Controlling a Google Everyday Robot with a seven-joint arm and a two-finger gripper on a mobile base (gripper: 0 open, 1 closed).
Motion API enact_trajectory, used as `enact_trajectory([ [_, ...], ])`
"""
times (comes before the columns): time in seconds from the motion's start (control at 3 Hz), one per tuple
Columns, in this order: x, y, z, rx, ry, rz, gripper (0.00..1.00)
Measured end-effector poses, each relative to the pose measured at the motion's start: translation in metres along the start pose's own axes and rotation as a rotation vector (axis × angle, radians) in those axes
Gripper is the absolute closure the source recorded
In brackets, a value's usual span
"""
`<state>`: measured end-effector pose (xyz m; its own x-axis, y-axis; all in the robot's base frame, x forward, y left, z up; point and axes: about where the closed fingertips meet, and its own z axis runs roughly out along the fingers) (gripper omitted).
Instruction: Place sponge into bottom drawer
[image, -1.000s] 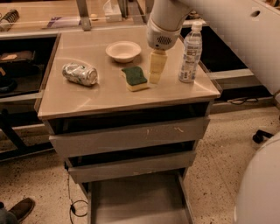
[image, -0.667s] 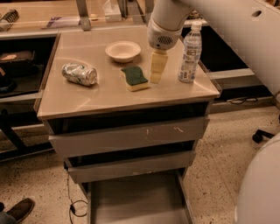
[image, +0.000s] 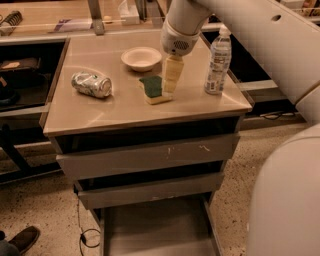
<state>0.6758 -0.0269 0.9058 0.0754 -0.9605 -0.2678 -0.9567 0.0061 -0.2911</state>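
Gripper (image: 169, 88) up near the sponge (image: 154, 87), mid-tabletop.
From my seat, the gripper points straight down with its tip above the table, just right of the sponge; I cannot tell whether it is released or clenched. The sponge lies flat, green side up, about midway between the tabletop's left and right edges. The bottom drawer (image: 150, 231) stands pulled out below. A bowl (image: 141, 58) sits toward the back edge, a crushed can (image: 91, 84) near the left edge, a water bottle (image: 218, 62) by the right edge.
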Motion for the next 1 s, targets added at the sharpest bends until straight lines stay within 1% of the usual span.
enact_trajectory([
  [0.33,-0.014,-0.015,0.028,-0.03,-0.027,-0.026,0.0],
  [0.67,-0.015,-0.016,0.036,-0.036,-0.038,-0.035,0.0],
  [1.0,-0.015,-0.009,0.048,-0.054,-0.048,-0.032,0.0],
])
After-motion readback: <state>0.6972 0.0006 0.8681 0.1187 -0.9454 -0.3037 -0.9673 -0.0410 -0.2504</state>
